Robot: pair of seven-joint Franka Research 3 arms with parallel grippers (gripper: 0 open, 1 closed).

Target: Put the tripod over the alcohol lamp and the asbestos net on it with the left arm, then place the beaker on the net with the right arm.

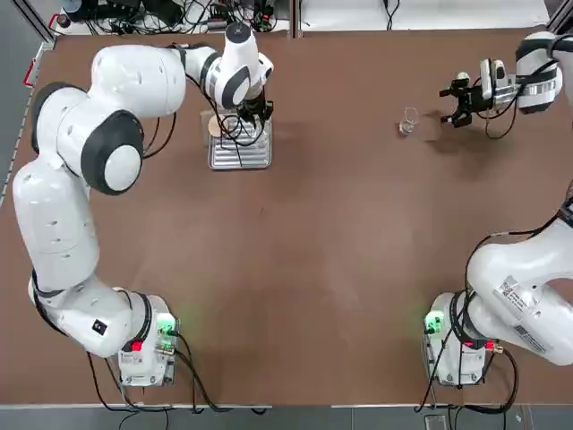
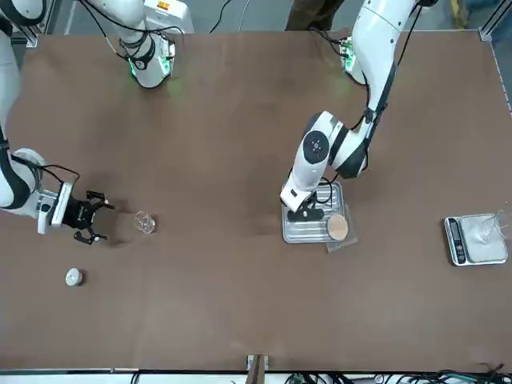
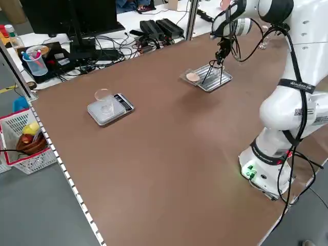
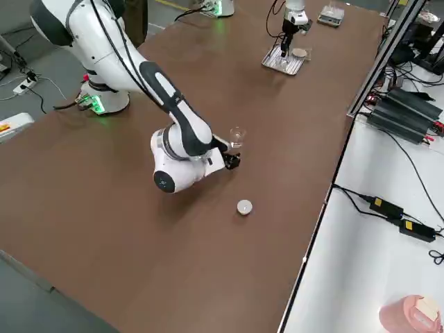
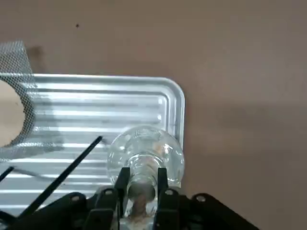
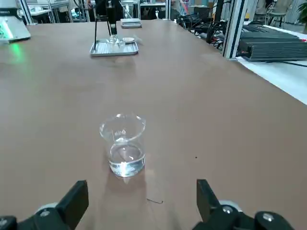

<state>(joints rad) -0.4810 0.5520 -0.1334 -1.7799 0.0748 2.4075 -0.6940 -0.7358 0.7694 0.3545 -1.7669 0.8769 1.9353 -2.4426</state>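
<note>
1. Step in hand, as I read it: the left arm is still preparing the first part and is taking hold of the lamp (image 5: 144,158). No stacking has started yet.
2. The left gripper (image 5: 141,191) is hanging straight down over the tray (image 1: 255,159), toward the far edge of the bench (image 1: 340,269), left of middle. Its jaws are narrow and are gripping the lamp's neck from both sides.
3. The lamp is sitting on the tray at a rounded corner. It is squat clear glass with a round belly and a pale wick top.
4. The tripod (image 5: 67,167) is also on the tray, just beside the lamp. It is thin black wire with slim straight legs and is not over the lamp yet.
5. The net (image 2: 338,228) is lying flat at the tray's edge, partly overhanging it. It is square grey mesh with a round beige disc in the centre.
6. The beaker (image 6: 123,143) is standing upright on bare bench toward the far right corner, well apart from the tray. It is a smooth clear glass cylinder and holds some clear liquid.
7. The right gripper (image 1: 458,103) is hovering low and level just beside the beaker, on the side toward the right edge. Its jaws are spread wide and are holding nothing.
8. Next move, a judgement: lift the lamp gently, since the glass neck is slippery, and set it down upright. Then bring the tripod ring over it without knocking the wick.
9. The tray is ribbed shiny metal, so the legs may be sliding on it. The bench is matte brown.
</note>
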